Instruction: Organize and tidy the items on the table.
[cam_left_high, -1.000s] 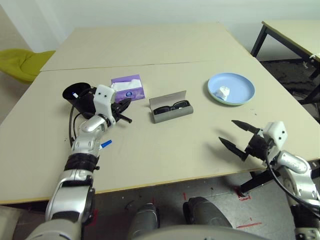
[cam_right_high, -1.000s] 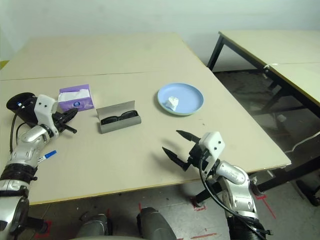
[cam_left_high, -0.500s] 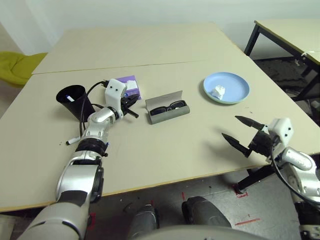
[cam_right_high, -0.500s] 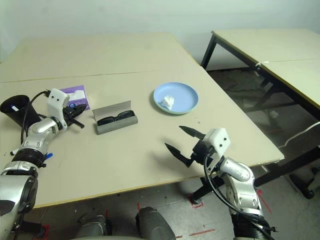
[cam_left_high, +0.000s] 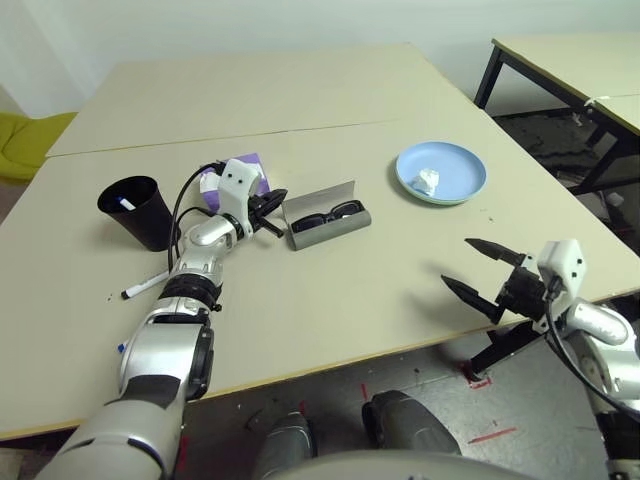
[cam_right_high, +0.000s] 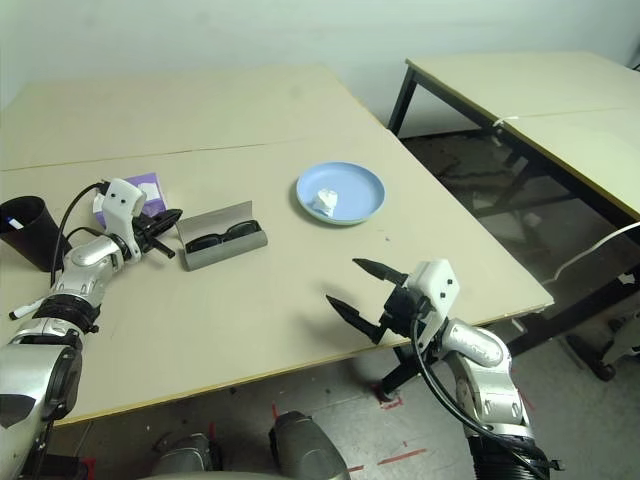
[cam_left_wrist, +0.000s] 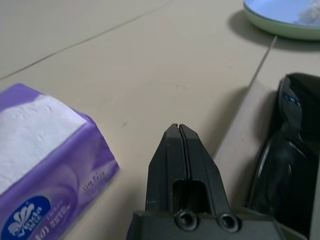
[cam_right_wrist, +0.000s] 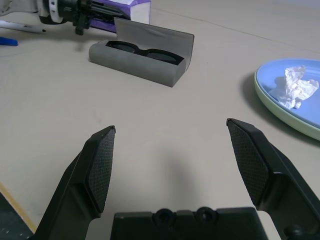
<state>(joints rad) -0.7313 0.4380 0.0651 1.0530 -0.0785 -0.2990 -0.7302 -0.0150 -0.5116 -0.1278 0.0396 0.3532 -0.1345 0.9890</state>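
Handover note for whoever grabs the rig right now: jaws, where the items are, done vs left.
Left gripper: jaws shut, holding nothing, hanging between the purple tissue pack and the grey glasses case.
Right gripper: jaws wide open, holding nothing, over the table near its front edge.
Done: sunglasses lie in the open case; one marker stands in the black cup; crumpled tissue lies on the blue plate.
Left: the black-capped marker lies loose on the table in front of the cup; the case lid is not yet shut.
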